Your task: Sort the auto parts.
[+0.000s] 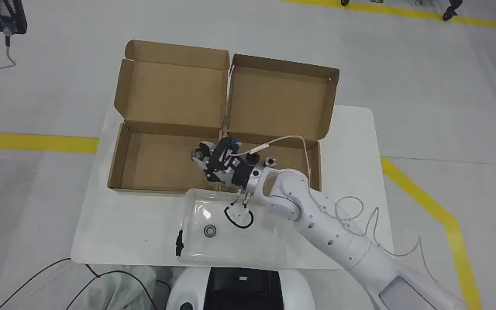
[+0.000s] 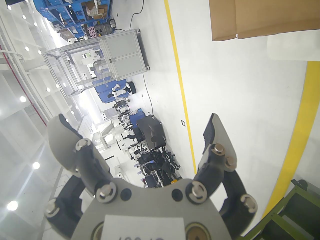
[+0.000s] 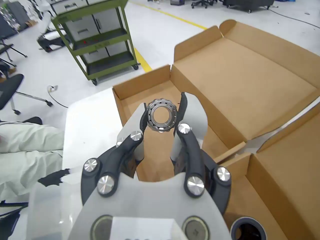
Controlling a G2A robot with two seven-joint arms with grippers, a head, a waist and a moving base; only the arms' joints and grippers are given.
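Note:
My right gripper (image 3: 162, 116) is shut on a metal roller bearing (image 3: 162, 118), held by its outer ring with the bore facing the camera. It hangs over the left cardboard box (image 3: 132, 101). From above, the right gripper (image 1: 203, 154) is over that box's near right part (image 1: 147, 163). A clear plastic tray (image 1: 195, 200) at the table's front holds a small metal ring (image 1: 209, 230). My left gripper (image 2: 136, 131) is open with nothing between its fingers, facing the room beside a cardboard flap (image 2: 262, 6).
A second open cardboard box (image 1: 279, 101) stands to the right of the first, both with lids folded back. A small black piece (image 1: 179, 242) lies at the tray's left corner. A pale cable (image 1: 298, 141) loops above the right box. White tabletop (image 1: 349, 155) shows at the right.

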